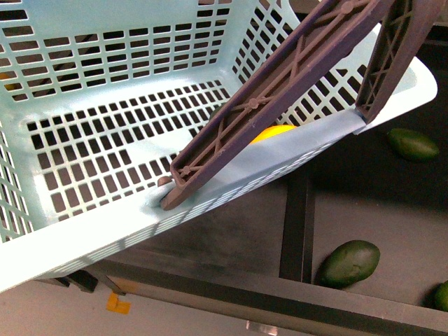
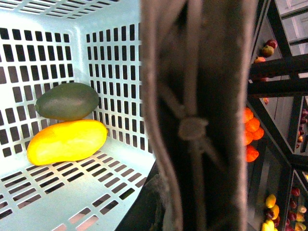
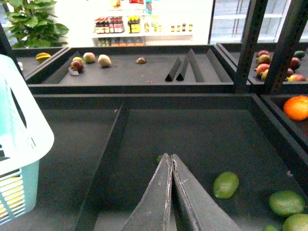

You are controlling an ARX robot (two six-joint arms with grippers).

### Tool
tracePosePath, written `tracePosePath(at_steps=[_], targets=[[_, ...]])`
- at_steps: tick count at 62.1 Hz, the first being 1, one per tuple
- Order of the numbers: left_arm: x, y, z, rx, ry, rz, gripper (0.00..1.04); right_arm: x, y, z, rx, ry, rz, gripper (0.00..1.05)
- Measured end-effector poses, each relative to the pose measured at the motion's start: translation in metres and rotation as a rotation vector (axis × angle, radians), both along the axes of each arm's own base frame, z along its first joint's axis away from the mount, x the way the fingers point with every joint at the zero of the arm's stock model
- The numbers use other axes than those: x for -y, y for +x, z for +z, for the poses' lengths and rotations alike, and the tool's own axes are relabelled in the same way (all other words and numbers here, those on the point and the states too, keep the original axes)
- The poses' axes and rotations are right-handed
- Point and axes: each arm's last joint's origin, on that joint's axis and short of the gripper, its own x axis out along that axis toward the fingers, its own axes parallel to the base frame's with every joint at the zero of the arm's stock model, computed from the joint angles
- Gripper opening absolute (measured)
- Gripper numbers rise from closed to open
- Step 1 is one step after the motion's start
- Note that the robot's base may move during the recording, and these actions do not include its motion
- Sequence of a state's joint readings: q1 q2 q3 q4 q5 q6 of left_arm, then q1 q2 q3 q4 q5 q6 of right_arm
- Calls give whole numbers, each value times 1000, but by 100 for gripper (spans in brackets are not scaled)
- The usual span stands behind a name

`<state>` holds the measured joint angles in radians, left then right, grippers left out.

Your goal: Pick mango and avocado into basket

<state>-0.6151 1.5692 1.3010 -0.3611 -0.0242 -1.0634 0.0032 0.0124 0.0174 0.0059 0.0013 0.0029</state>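
Observation:
The light turquoise basket (image 1: 105,245) fills the front view, tilted, its brown-purple handle (image 1: 280,91) swung across it. In the left wrist view the yellow mango (image 2: 67,142) lies on the basket floor (image 2: 72,192) with a dark green avocado (image 2: 67,101) resting against it at the lattice wall. A sliver of the mango shows behind the handle (image 1: 273,131). The handle (image 2: 197,120) fills the left wrist view close up; my left gripper is shut on it, fingers hidden. My right gripper (image 3: 169,159) is shut and empty over a dark bin, beside the basket's rim (image 3: 24,139).
Loose avocados (image 1: 350,262) (image 1: 413,143) lie in the dark shelf bins below the basket. Green fruits (image 3: 225,185) (image 3: 286,202) lie near my right gripper. Black dividers (image 3: 103,163), uprights (image 3: 248,43), oranges (image 3: 297,107) and far fruit bins surround.

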Motion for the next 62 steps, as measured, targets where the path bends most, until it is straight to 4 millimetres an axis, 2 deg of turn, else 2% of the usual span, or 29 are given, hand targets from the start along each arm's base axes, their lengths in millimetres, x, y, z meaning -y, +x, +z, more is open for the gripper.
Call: tracePosePath(at_steps=[12, 14, 15, 48, 55, 58, 62], targets=[[0, 0, 0, -1, -2, 0, 4, 0, 0, 0, 2, 0, 0, 2], [0, 0, 0, -1, -2, 0, 4, 0, 0, 0, 2, 0, 0, 6], [0, 0, 0, 0, 0, 1, 4, 0, 0, 0, 2, 0, 0, 11], [0, 0, 0, 0, 1, 0, 4, 0, 0, 0, 2, 0, 0, 97], [0, 0, 0, 2, 2, 4, 4, 0, 0, 0, 2, 0, 0, 96], [1, 3, -1, 31, 24, 114, 4, 0, 0, 0, 2, 0, 0, 96], [4, 16, -4, 48, 28, 229, 4, 0, 0, 0, 3, 0, 0, 96]])
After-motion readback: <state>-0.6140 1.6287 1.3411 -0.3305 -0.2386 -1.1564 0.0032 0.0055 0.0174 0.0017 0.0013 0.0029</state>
